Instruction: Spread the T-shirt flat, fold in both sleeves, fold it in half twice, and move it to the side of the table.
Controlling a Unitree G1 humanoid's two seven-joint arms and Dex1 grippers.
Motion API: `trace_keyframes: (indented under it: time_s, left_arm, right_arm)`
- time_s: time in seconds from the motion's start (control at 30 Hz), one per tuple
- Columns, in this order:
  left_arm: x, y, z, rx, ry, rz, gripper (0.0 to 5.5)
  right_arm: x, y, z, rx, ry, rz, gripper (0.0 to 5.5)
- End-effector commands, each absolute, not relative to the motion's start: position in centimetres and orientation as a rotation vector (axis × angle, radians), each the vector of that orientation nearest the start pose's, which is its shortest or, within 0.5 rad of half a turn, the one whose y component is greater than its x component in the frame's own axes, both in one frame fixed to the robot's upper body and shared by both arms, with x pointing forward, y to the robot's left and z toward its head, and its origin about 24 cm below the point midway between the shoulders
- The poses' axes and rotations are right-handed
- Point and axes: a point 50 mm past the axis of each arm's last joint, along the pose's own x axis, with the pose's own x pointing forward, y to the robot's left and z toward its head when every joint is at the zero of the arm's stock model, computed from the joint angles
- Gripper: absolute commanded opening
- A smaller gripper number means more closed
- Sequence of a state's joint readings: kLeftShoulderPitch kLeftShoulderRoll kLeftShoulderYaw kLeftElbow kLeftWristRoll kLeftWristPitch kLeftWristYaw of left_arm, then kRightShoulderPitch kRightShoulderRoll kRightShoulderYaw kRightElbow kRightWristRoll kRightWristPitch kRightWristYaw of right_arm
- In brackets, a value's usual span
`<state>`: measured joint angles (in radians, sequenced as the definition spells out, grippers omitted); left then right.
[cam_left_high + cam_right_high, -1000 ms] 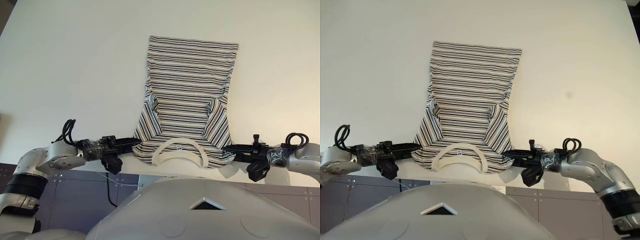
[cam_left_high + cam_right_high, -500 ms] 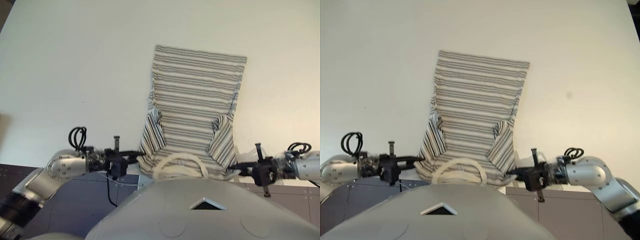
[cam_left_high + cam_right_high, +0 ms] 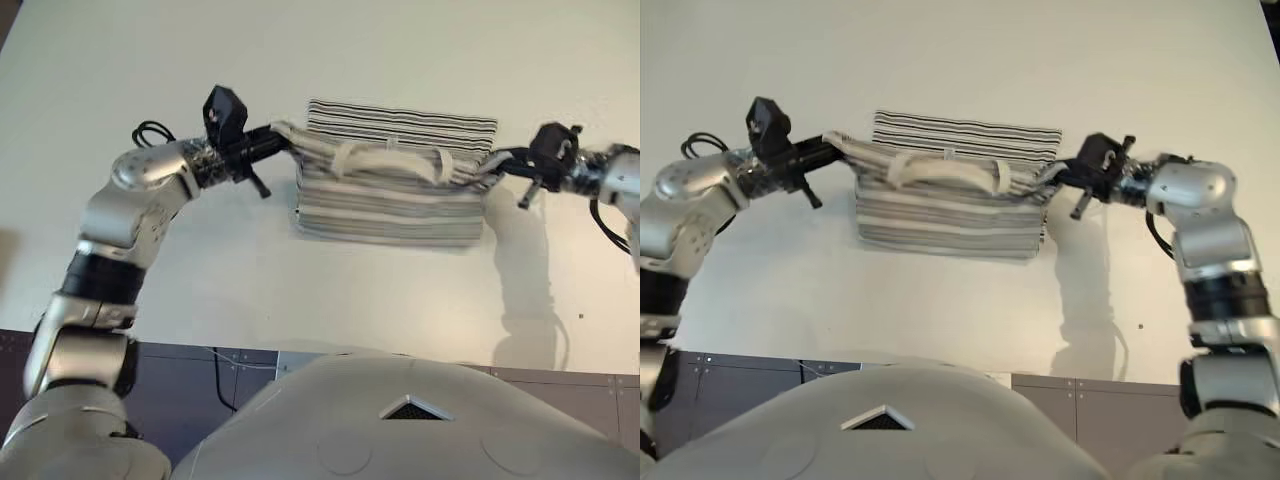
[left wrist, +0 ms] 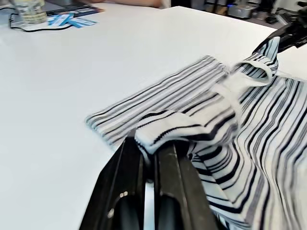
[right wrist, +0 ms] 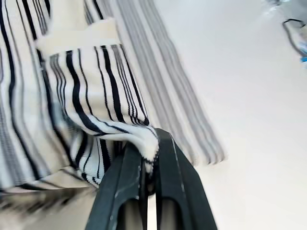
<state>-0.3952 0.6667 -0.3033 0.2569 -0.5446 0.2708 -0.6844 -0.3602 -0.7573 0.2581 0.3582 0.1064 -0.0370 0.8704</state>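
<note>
The black-and-white striped T-shirt [image 3: 390,205] lies on the white table [image 3: 300,290], its collar end lifted toward its far hem, so it hangs partly folded. My left gripper [image 3: 278,133] is shut on the shirt's left shoulder corner, held above the table. My right gripper [image 3: 494,160] is shut on the right shoulder corner at about the same height. The white collar [image 3: 388,156] sags between them. Each wrist view shows striped cloth [image 4: 158,127] pinched between its dark fingers [image 5: 165,163].
White tabletop stretches wide to the left, right and front of the shirt. The table's near edge [image 3: 250,348] runs above grey floor panels. A small jar and blue packets [image 4: 67,19] sit at the far end of the table.
Both grippers lifted the collar end from the near table edge and carried it away from me toward the hem, doubling the shirt. The head camera stayed still.
</note>
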Motion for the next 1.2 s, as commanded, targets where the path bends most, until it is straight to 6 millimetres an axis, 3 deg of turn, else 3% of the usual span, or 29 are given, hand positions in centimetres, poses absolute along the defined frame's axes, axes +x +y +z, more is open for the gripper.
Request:
trace_keyframes:
  time_s: [0.03,0.23,0.5,0.6,0.7,0.87,0.93,1.1,1.2]
  left_arm:
    - [33.3,19.2,7.5,0.164,0.314,-0.770,0.11]
    - [33.6,17.6,5.3,0.229,0.308,-0.845,0.11]
    - [35.7,16.4,6.1,0.204,0.250,-0.780,0.11]
    - [36.5,16.6,6.3,0.172,0.247,-0.715,0.11]
    - [36.4,16.0,5.7,0.184,0.266,-0.732,0.11]
    - [35.6,15.0,2.8,0.241,0.368,-0.711,0.11]
    - [35.4,15.0,2.0,0.229,0.400,-0.671,0.44]
    - [36.2,15.8,2.6,0.205,0.396,-0.536,1.21]
    - [37.1,16.1,3.7,0.163,0.370,-0.462,1.68]
  right_arm:
    - [31.5,-22.3,7.0,-0.660,0.310,0.856,0.10]
    - [32.9,-23.0,7.7,-0.661,0.297,0.815,0.10]
    - [34.3,-24.3,9.8,-0.624,0.276,0.746,0.10]
    - [35.0,-25.2,9.7,-0.567,0.302,0.648,0.10]
    - [34.6,-25.6,8.4,-0.583,0.354,0.640,0.10]
    - [34.7,-23.7,6.7,-0.650,0.390,0.700,0.10]
    - [35.1,-22.6,6.4,-0.682,0.371,0.706,0.10]
    - [35.8,-20.3,5.7,-0.710,0.320,0.697,0.82]
    - [36.9,-19.0,6.4,-0.688,0.284,0.656,1.36]
